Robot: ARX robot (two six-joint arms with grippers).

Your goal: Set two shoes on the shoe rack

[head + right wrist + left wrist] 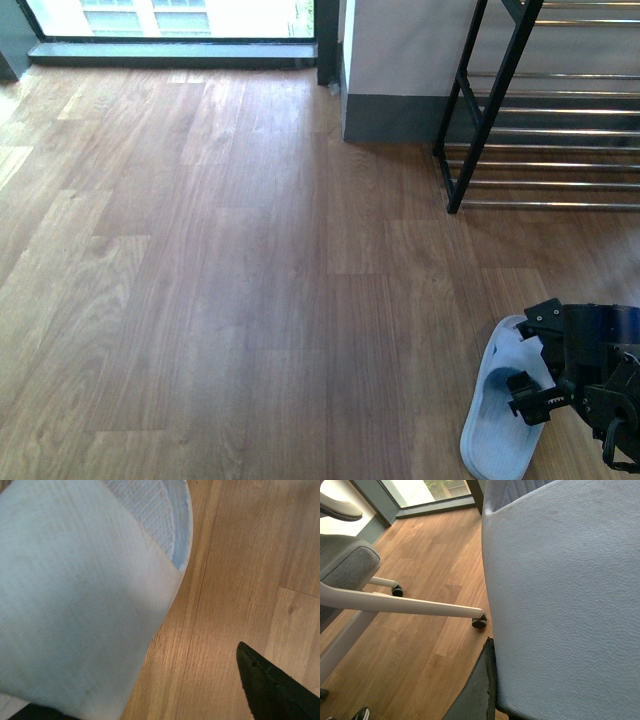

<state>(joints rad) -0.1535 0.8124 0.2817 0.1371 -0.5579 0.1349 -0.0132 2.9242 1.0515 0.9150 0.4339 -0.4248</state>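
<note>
One shoe (503, 405), a pale blue open-backed slipper rather than a sneaker, lies on the wood floor at the front right. My right gripper (545, 390) hangs open just over it; the right wrist view shows its upper (75, 605) close by and one dark finger (275, 690) off to the side over bare floor. The left wrist view is filled by the pebbled pale blue upper of the other shoe (560, 590), which my left gripper is shut on, one dark finger (479, 690) pressed along its edge. The shoe rack (560, 185) stands at the back right with chrome rods and a black frame.
A grey-based wall pillar (400, 70) stands left of the rack, and a window (170, 20) runs along the back. In the left wrist view an office chair's white leg (395, 602) and caster (479, 622) rest on the floor.
</note>
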